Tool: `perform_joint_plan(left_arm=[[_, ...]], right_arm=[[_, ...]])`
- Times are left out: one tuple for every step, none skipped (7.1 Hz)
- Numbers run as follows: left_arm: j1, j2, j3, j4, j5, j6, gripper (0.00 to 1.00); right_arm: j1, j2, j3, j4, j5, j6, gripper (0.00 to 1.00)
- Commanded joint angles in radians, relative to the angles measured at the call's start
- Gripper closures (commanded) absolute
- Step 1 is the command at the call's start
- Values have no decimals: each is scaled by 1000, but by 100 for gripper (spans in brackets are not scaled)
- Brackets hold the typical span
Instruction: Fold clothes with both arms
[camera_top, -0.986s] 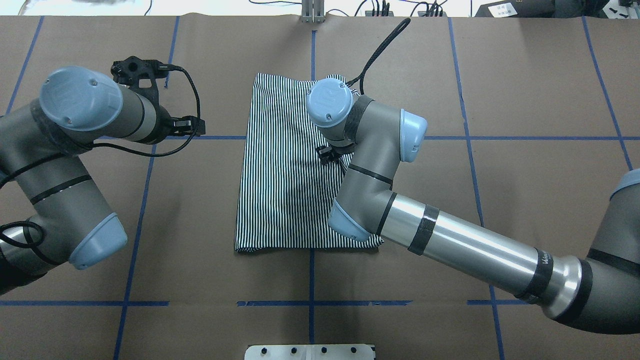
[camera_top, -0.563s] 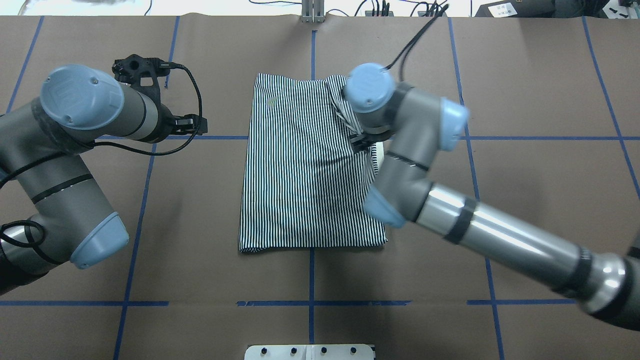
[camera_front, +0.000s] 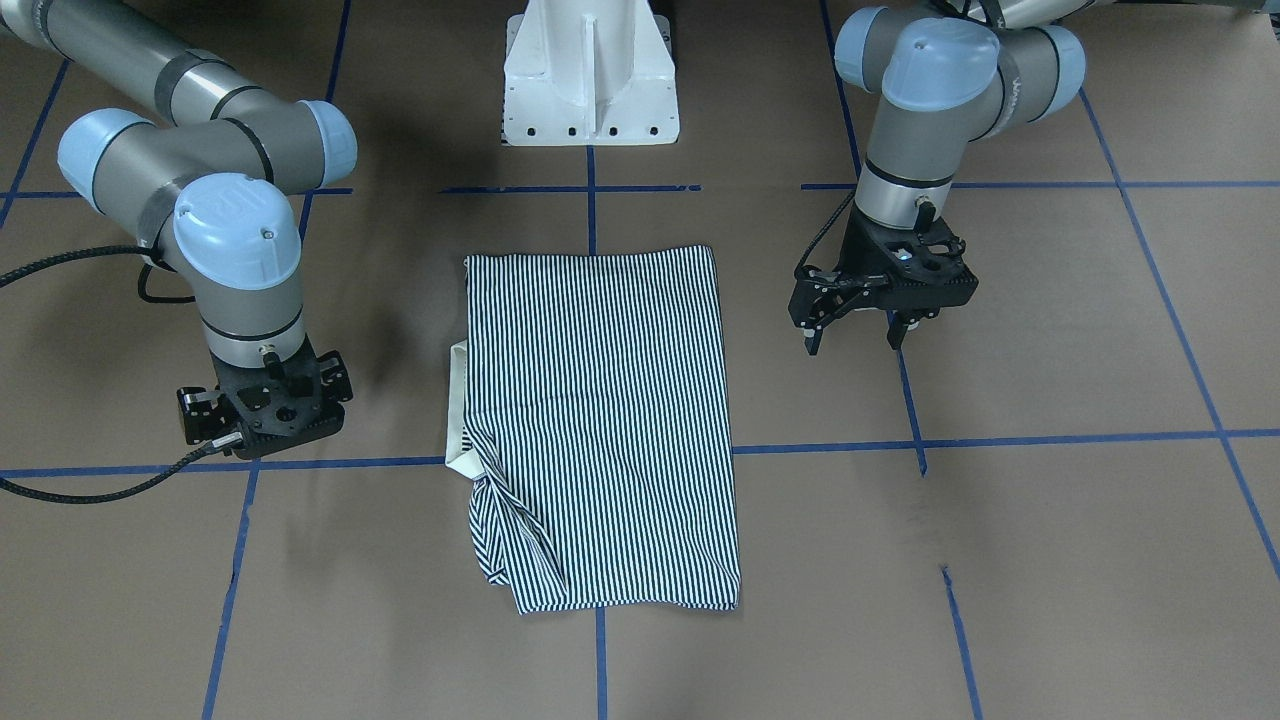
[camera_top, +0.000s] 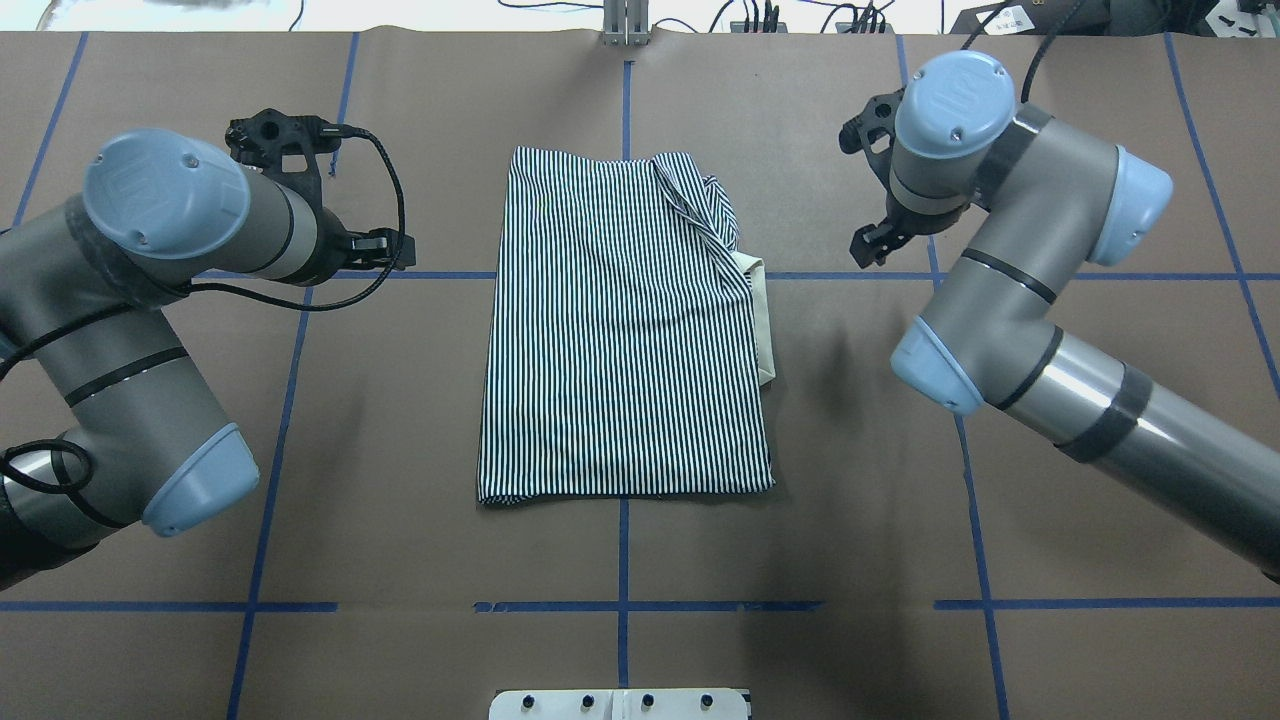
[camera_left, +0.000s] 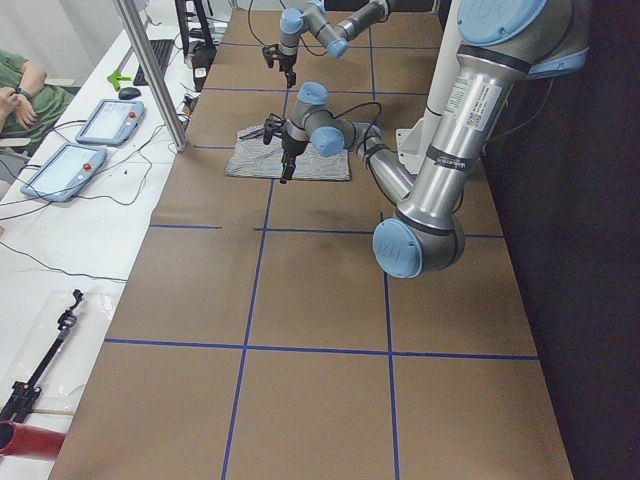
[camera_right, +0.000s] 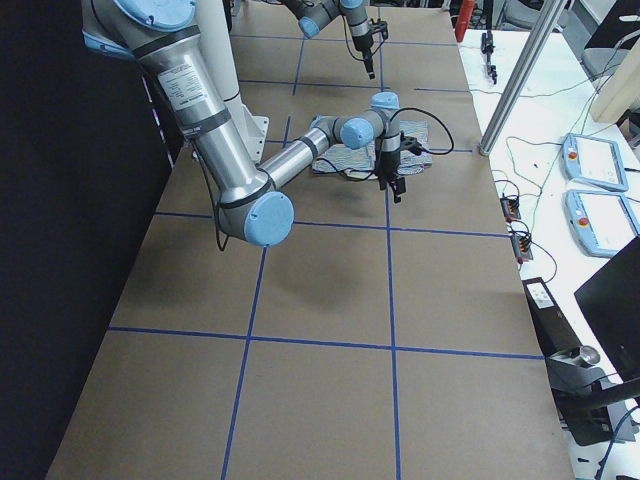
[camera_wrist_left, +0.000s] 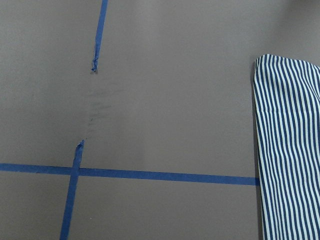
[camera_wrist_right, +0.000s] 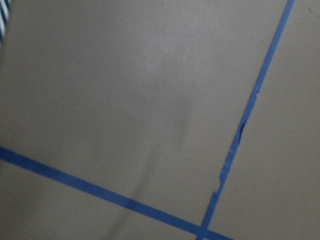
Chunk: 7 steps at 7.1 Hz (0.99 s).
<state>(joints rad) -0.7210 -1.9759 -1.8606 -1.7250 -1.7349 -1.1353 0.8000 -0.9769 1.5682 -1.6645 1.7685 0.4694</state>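
The clothes are one striped polo shirt (camera_top: 620, 330), folded into a tall rectangle flat on the middle of the table. Its white collar (camera_top: 762, 320) pokes out along the right edge, and the far right corner is rumpled. The shirt (camera_front: 600, 420) lies between the two arms. My left gripper (camera_front: 852, 343) hovers open over bare table beside the shirt, holding nothing. My right gripper (camera_front: 262, 425) hangs on the shirt's other side, clear of the cloth, open and holding nothing. The left wrist view catches the shirt's edge (camera_wrist_left: 290, 150). The right wrist view shows only a sliver of stripes (camera_wrist_right: 4, 12).
Brown paper with a grid of blue tape lines (camera_top: 620, 606) covers the table. The white pedestal base (camera_front: 590, 75) stands at the robot's side, behind the shirt. A metal post (camera_left: 150, 75), a bench with tablets (camera_left: 65, 170) and a seated person (camera_left: 20, 95) are beyond the table's far edge.
My right arm has lifted off the shirt and swung out to the right, leaving the cloth lying with its collar showing. The left arm has stayed put.
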Motion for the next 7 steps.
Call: perform_joint_plan(left_arm=[[0,6,-2,2,-2,8,0],[0,9,0,-1,-2,9,0],[0,12,0,-1,0,9,0],[0,12,1,-1,-2,9,0],[-2,14,1,-1,0,9,0],[-2,14,6,-1,-2,9,0],[-2,14,8,-1,0,9,0]], right_arm=[[-24,279,-260,14,0,77,0],[-40,367,-402,128,-3,125,0],[-54,426,-515,220,-4,162,0],[-68,461,-557,226,-18,163,0],[-91,469,-579,250,-55,164,0],[-117,472,-649,338,-108,167,0],[-126,486,-687,354,-125,169,0]])
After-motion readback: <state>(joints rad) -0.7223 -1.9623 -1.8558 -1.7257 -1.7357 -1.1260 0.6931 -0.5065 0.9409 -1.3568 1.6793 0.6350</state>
